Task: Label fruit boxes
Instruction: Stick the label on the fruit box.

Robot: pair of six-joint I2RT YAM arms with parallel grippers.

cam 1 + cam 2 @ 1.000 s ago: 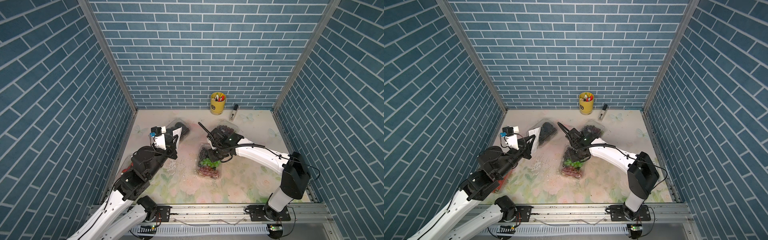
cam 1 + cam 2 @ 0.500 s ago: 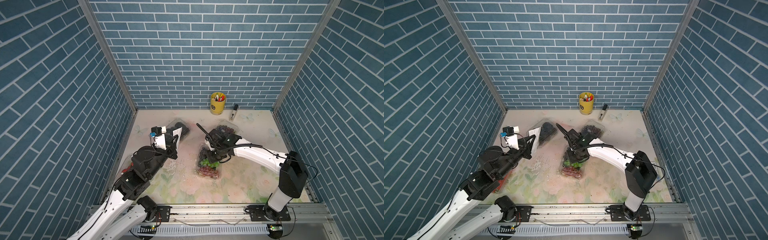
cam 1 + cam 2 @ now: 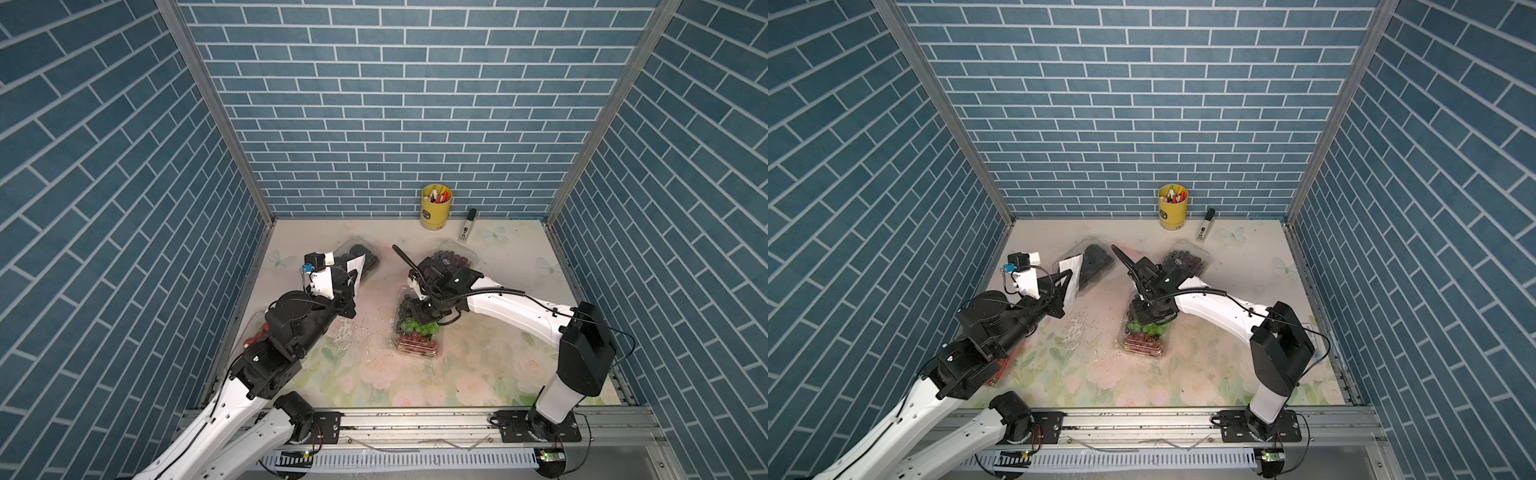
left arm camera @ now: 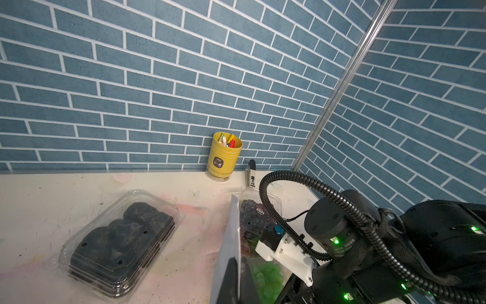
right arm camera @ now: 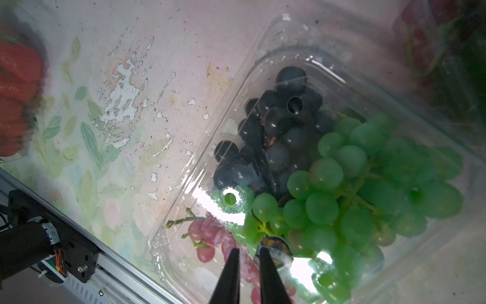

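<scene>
Roughly halfway through the labelling, judged from what lies on the counter (image 3: 490, 374). Left tool (image 3: 1066, 277): closed on the white sticker sheet (image 3: 1070, 266), which stands upright near the black-berry box (image 4: 86, 229); that box's lid shows no label. Right tool (image 5: 248, 252): pointing down onto the mixed-grape box (image 5: 184, 189) at the middle of the counter, jaws a narrow gap apart with nothing between them. A small dark round sticker (image 5: 274, 243) sits on the lid just beside one fingertip, so this box appears to have its label. Purple-grape box (image 3: 465, 257), toward the back wall beyond the right tool: a small round label (image 4: 259, 210) shows on its lid, so it is probably done. Strawberry box (image 3: 1005, 365): by the left wall, largely hidden under the left arm; whether it carries a label cannot be told. Remaining, as a judgement: the black-berry box certainly, the strawberry box possibly.
</scene>
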